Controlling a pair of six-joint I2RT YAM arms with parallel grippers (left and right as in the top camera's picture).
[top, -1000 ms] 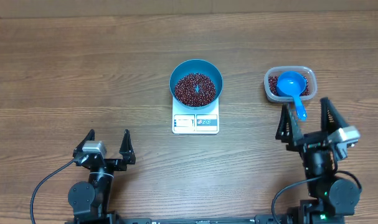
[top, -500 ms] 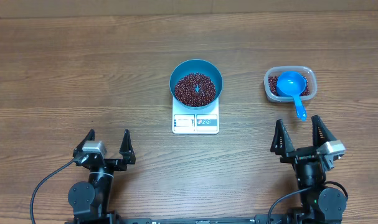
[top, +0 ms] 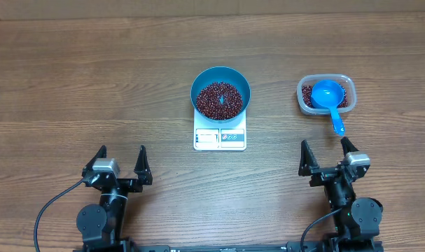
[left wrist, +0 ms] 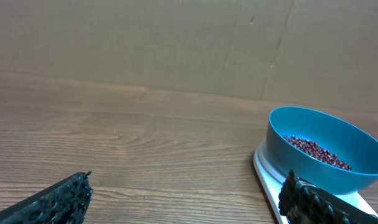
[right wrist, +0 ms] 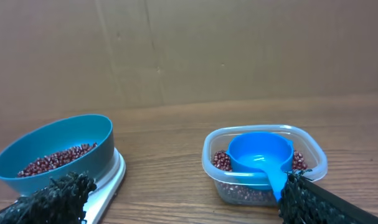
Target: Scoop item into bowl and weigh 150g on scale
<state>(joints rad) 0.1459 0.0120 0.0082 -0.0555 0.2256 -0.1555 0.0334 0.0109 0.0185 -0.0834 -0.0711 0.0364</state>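
Note:
The blue bowl (top: pixel 220 73) stands on the white scale (top: pixel 220 138) at mid-table, with a heap of dark red-brown beans (top: pixel 220 100) in it. More beans fill a clear tub (top: pixel 345 82) at the right, where a blue scoop (top: pixel 328 94) rests, its handle pointing toward the near edge. My left gripper (top: pixel 121 155) is open and empty near the front left. My right gripper (top: pixel 325 148) is open and empty just short of the scoop's handle. The left wrist view has the bowl (left wrist: pixel 326 168) and scale (left wrist: pixel 266 174) at its right; the right wrist view shows bowl (right wrist: pixel 58 140), tub (right wrist: pixel 208 158) and scoop (right wrist: pixel 260 152).
A brown cardboard wall (left wrist: pixel 176 43) backs the wooden table (top: pixel 93 77). Bare wood lies between the scale and the tub and across the left half.
My right arm has come down toward the table, still open. The left arm has not moved.

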